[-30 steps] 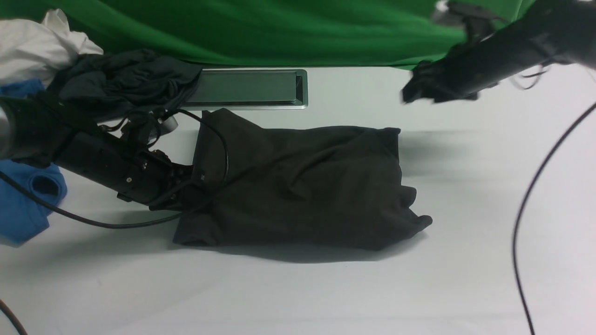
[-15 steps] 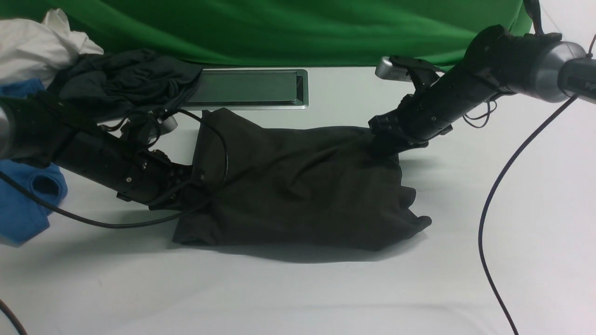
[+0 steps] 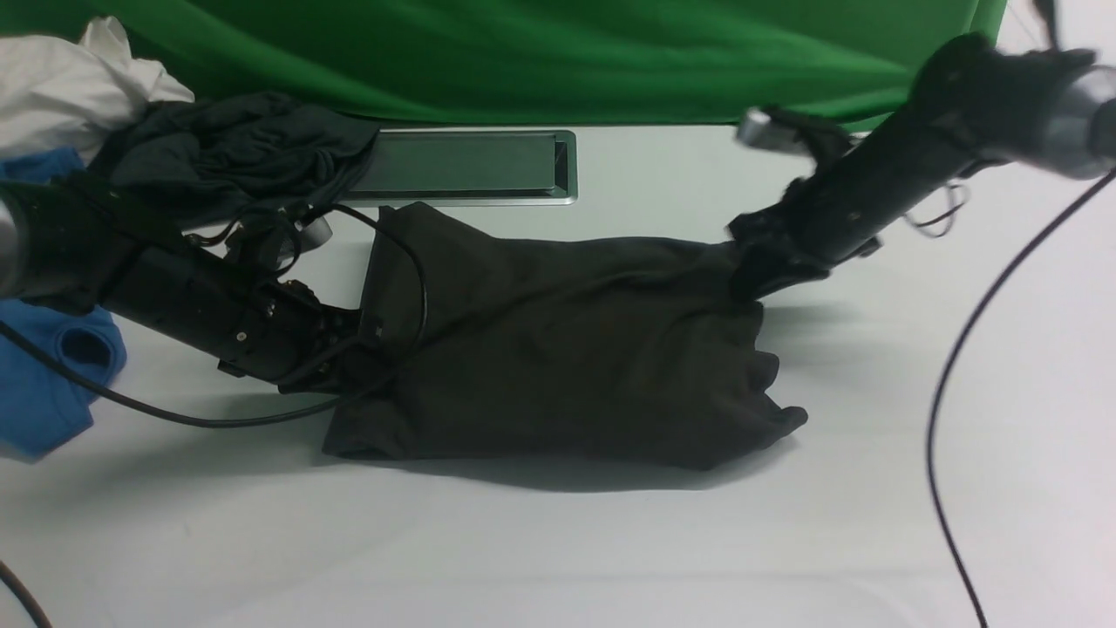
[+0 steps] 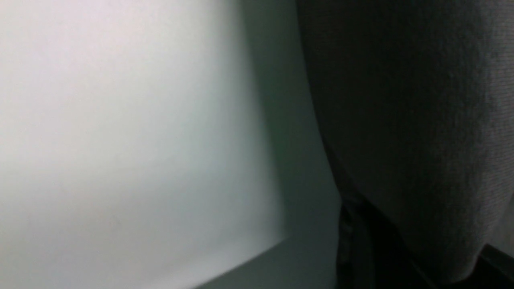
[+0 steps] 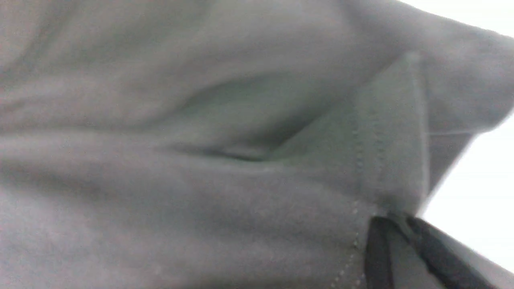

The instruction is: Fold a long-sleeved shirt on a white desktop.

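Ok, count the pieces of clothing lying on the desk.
4: long-sleeved shirt, centre; dark grey garment, far left; white garment beside it; blue shirt, left edge. More may hide in that pile.

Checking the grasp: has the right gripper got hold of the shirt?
Yes, the right gripper is shut on the shirt's far right corner, where the cloth bunches into its tips.

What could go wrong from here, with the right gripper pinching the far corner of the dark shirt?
1. The right gripper is shut on only the stitched hem corner of the long-sleeved shirt. A hard pull might slip it free.
2. A black cable loops over the shirt near the left gripper. It could snag or drag the cloth during a fold.
3. The shirt's right side lies bunched, so folding now may trap wrinkles.
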### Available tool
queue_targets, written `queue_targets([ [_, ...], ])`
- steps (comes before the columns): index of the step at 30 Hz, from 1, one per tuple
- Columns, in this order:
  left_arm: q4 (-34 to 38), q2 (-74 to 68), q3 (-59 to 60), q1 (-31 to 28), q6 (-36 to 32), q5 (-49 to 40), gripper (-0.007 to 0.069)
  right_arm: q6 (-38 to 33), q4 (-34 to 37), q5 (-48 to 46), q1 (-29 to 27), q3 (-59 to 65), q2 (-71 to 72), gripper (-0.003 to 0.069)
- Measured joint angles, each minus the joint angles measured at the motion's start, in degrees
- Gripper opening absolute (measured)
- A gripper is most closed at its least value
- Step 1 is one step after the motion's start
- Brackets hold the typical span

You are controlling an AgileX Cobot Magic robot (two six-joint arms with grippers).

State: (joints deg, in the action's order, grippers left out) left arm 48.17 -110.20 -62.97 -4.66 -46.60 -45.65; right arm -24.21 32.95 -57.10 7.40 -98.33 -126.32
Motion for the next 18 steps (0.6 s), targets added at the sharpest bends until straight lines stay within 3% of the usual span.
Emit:
queue_targets([
  [9,-0.1,0.0,0.0,0.0,0.0,0.2,0.0083,-0.3,-0.6,-4.6,-4.4,0.6,0.9,0.0022],
  [18,-0.6,0.1,0.0,0.1,1.1,1.1,0.0116,1.3,-1.3,-4.6,-4.8,0.7,5.7,0.0205],
])
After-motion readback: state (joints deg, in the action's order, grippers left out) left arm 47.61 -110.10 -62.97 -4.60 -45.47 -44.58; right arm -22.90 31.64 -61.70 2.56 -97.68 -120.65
